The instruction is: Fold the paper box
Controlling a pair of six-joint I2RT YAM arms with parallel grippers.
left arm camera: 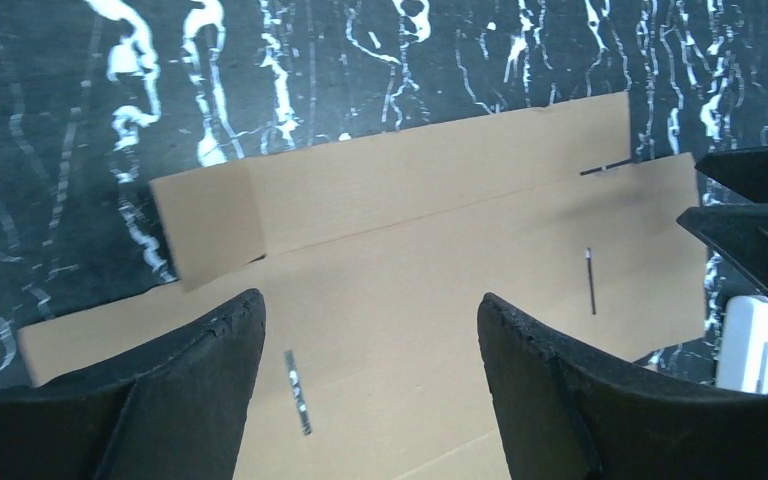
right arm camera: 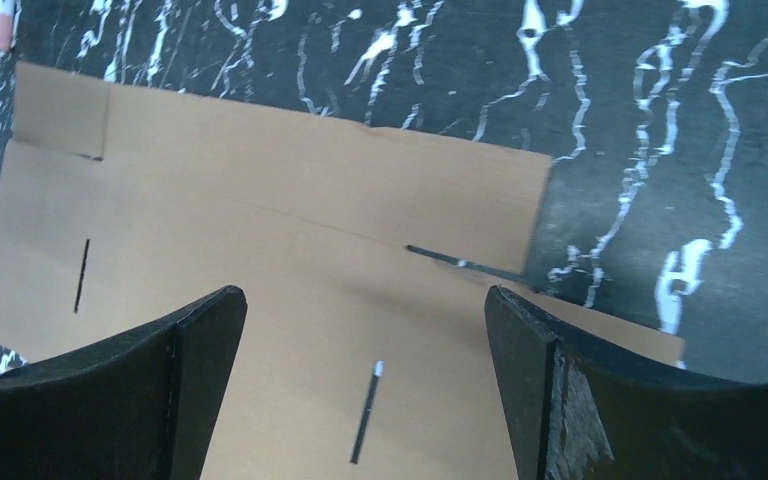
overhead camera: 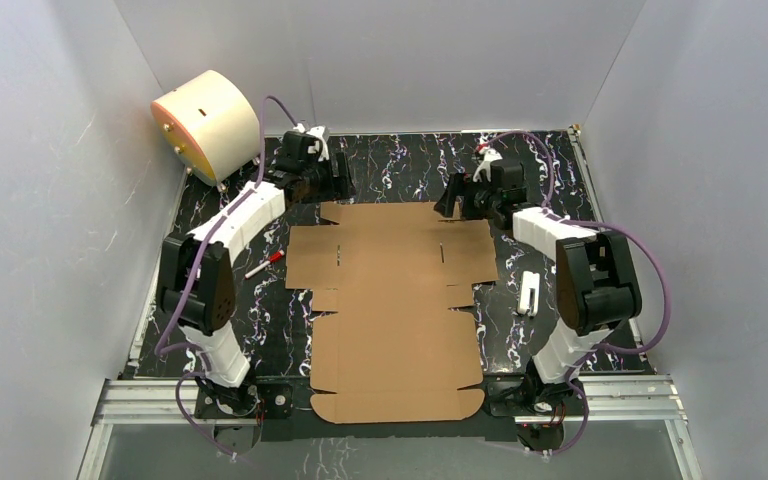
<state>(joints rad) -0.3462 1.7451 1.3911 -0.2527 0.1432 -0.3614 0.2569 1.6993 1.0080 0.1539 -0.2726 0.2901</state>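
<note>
I count one paper box [overhead camera: 390, 300], one cream drum [overhead camera: 205, 122], one red-tipped pen [overhead camera: 266, 265], one small white block [overhead camera: 529, 292], and two arms on my rig: left arm [overhead camera: 230, 225], right arm [overhead camera: 550, 232].

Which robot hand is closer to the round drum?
Left. The left gripper is just right of the cream cylindrical drum with orange face; the right gripper is much farther right.

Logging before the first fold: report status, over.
Left gripper and right gripper: jaws open, empty, over the far edge. Paper box flat, unfolded. Red-tipped marker left of it, white block right, both off the sheet.
</note>
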